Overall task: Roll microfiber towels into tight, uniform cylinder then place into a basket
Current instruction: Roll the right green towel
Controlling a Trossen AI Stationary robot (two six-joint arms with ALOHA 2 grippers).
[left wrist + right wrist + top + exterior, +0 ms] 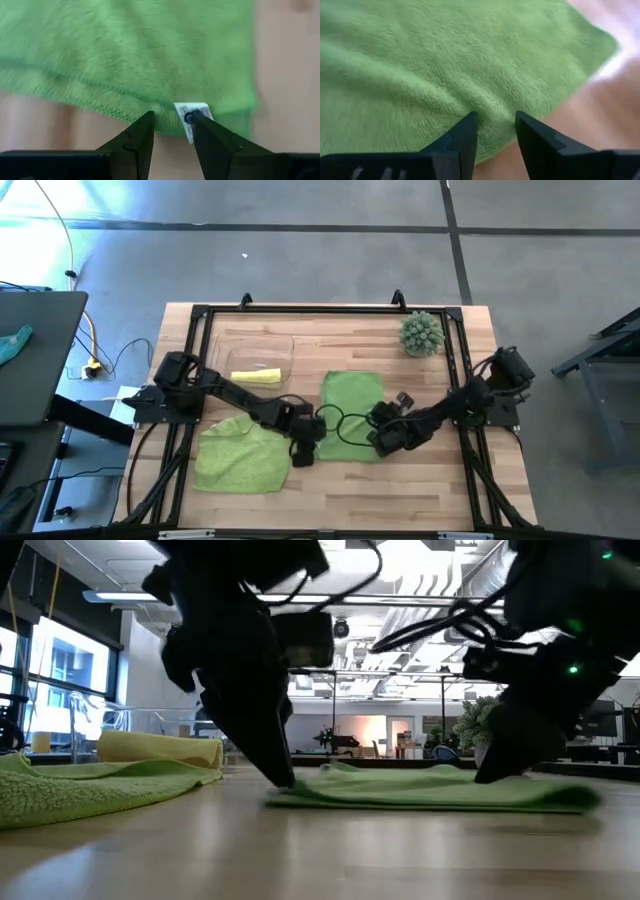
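Observation:
A lime green microfiber towel [352, 402] lies flat on the middle of the table. My left gripper [172, 120] stands open at its near left corner, one fingertip on each side of a stretch of hem beside a white label [189, 116]. My right gripper [494, 119] is open at the towel's right edge. A second lime green towel [240, 458] lies crumpled on the table at the near left. A yellow towel [255, 376], rolled up, lies in the clear basket [285, 345] at the far left. My left gripper comes slanting down from the left, and its fingertips [283, 778] reach the table at the towel's left edge. The hem runs across the gap between them. Whether they press the cloth, I cannot tell. My right gripper slants down from the right with its fingertips [470, 122] set on the cloth just inside the right edge. A low ridge of towel [487, 102] rises toward the gap between them. The towel lies on the table.
A spiky green ball plant [421, 333] stands at the far right of the table. A black frame [330, 310] runs round the table's edges. Bare wood [400, 490] lies along the near side.

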